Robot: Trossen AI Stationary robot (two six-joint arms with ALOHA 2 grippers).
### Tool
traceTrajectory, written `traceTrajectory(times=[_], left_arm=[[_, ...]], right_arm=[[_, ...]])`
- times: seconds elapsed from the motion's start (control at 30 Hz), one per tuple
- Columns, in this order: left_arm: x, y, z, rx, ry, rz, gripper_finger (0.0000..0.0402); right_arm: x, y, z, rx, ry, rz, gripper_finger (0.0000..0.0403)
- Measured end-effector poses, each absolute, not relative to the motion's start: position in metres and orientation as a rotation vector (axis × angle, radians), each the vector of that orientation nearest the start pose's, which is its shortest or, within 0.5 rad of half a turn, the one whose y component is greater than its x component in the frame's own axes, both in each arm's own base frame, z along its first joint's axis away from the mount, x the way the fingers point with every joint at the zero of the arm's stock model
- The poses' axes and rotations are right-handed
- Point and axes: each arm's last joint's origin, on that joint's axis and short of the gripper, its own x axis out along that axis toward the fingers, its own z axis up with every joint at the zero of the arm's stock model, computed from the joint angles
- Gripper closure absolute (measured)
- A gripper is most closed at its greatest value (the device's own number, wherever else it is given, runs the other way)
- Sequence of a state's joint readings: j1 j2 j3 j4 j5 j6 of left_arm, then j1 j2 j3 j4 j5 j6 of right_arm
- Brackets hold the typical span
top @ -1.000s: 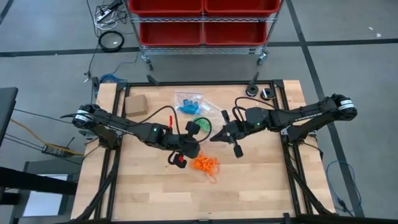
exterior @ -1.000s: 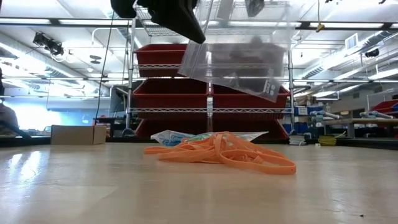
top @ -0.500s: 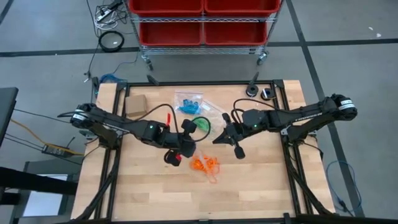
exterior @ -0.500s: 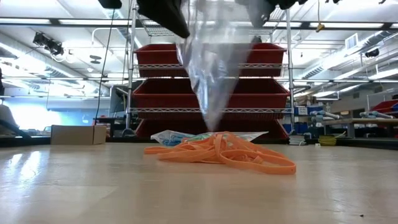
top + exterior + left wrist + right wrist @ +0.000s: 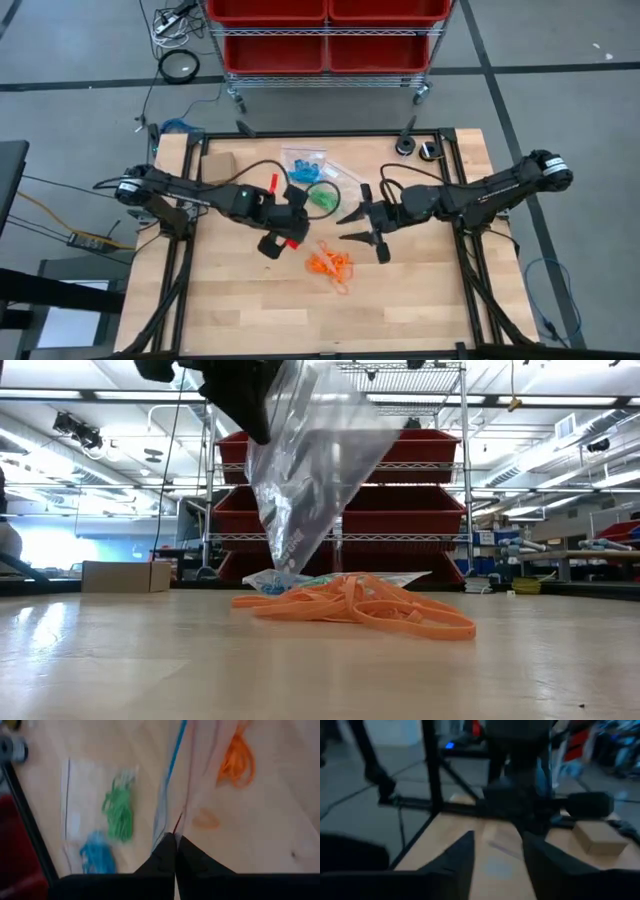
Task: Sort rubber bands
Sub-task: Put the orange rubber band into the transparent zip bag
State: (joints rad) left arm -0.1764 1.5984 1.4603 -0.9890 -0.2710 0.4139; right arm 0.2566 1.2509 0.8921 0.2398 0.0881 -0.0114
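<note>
Rows of red bins (image 5: pixel 340 510) fill shelving behind the wooden table (image 5: pixel 320 660).

Rubber bands (image 5: pixel 329 265) orange, green, blue; bag (image 5: pixel 310 455) clear; bins (image 5: pixel 325 25) red.

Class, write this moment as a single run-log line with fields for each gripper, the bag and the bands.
left gripper: shut on clear bag | right gripper: open, empty | bag: hanging above table | orange rubber bands: loose on table | green rubber bands, blue rubber bands: bagged
</note>
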Motion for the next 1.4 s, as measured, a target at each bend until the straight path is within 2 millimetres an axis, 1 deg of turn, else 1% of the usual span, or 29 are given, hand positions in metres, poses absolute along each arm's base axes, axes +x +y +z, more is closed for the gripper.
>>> traceTrajectory(times=[0.07,0.13,0.2,0.3,0.4,0.53,0.7,0.8,0.97,1.1,1.2,1.3,1.4], left_arm=[[0.317,-0.042,0.315,0.604,1.119,-0.124,0.04],[0.318,-0.039,0.326,0.591,1.124,-0.112,0.04],[0.32,-0.037,0.336,0.583,1.128,-0.114,0.04],[0.326,-0.037,0.346,0.586,1.169,-0.116,0.04],[0.333,-0.038,0.349,0.594,1.24,-0.123,0.04],[0.343,-0.045,0.342,0.618,1.353,-0.159,0.04],[0.349,-0.056,0.337,0.636,1.43,-0.215,0.04],[0.352,-0.06,0.34,0.643,1.414,-0.219,0.04],[0.352,-0.063,0.354,0.622,1.352,-0.232,0.0399],[0.352,-0.066,0.362,0.605,1.302,-0.25,0.0398],[0.352,-0.07,0.364,0.608,1.293,-0.26,0.0398],[0.35,-0.073,0.364,0.613,1.298,-0.269,0.0397],[0.35,-0.076,0.364,0.618,1.295,-0.276,0.0397]], right_arm=[[0.275,0.072,0.313,-0.009,0.111,0.149,0.0201],[0.278,0.074,0.315,0.019,0.11,0.119,0.018],[0.284,0.076,0.315,0.049,0.118,0.102,0.017],[0.299,0.083,0.309,0.052,0.152,0.112,0.0171],[0.311,0.087,0.303,0.02,0.223,0.095,0.0184],[0.323,0.088,0.297,-0.032,0.314,0.034,0.0205],[0.328,0.086,0.29,-0.052,0.38,0.025,0.0227],[0.328,0.085,0.283,-0.063,0.423,0.02,0.0241],[0.331,0.085,0.275,-0.067,0.467,0.015,0.0264],[0.332,0.083,0.272,-0.072,0.479,0.007,0.0279],[0.333,0.082,0.272,-0.075,0.477,0.002,0.0293],[0.333,0.082,0.272,-0.099,0.476,0.008,0.0321],[0.332,0.083,0.272,-0.11,0.48,0.014,0.0363]])
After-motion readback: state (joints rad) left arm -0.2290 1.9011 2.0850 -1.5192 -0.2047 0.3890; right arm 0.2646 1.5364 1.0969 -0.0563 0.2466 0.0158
